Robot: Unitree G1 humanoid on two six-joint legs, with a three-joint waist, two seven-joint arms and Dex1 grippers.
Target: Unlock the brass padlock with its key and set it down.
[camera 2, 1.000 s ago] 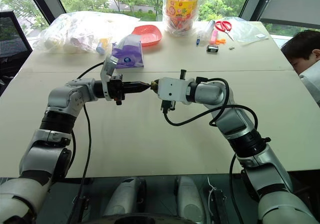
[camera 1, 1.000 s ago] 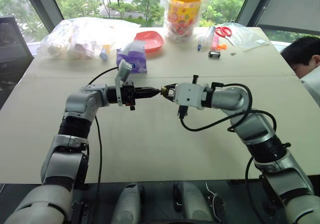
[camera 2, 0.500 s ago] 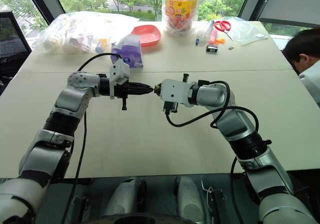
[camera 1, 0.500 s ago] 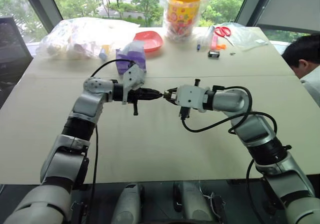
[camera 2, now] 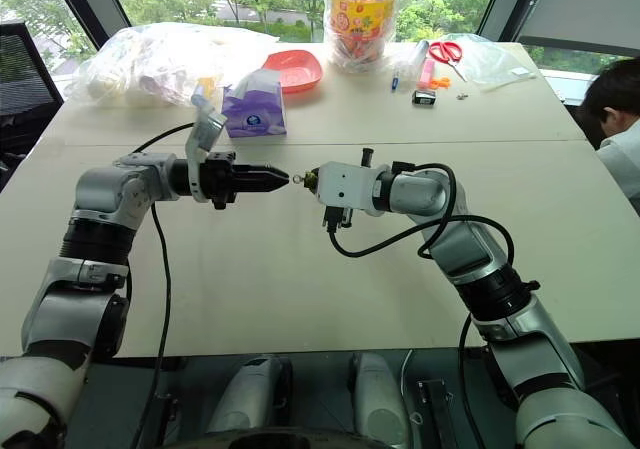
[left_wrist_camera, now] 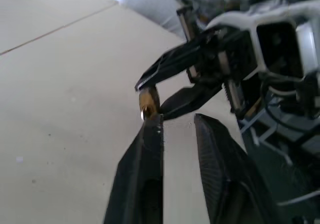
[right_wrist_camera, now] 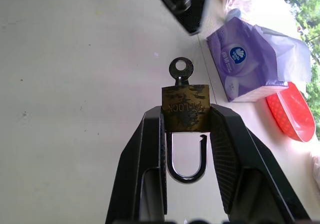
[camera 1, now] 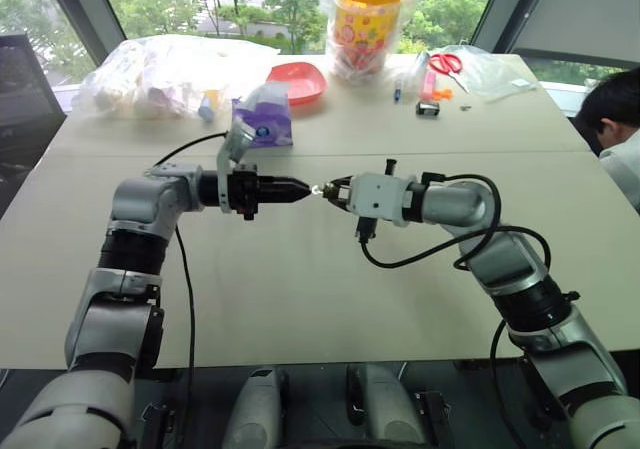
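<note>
The brass padlock [right_wrist_camera: 185, 109] hangs above the table [camera 1: 300, 289], and my right gripper [right_wrist_camera: 185, 116] is shut on its body. Its silvery shackle [right_wrist_camera: 186, 159] stands sprung open, one end free. The key [right_wrist_camera: 180, 69] sticks out of the keyhole, its round head toward my left gripper [camera 1: 305, 189]. That gripper points level at the key from a small gap away. In the left wrist view its fingers [left_wrist_camera: 150, 149] stand apart with nothing between them, one tip close beside the padlock [left_wrist_camera: 148, 102].
A purple tissue pack [camera 1: 264, 116] lies just behind the left gripper. Farther back are a red dish [camera 1: 298, 81], a yellow-lidded jar [camera 1: 370, 14], scissors [camera 1: 447, 64] and plastic bags [camera 1: 160, 74]. A person [camera 1: 612, 119] sits at the table's right edge.
My left gripper has opened, let go of the key and drawn back a little to the left. The key stays in the padlock. The right gripper has held still.
</note>
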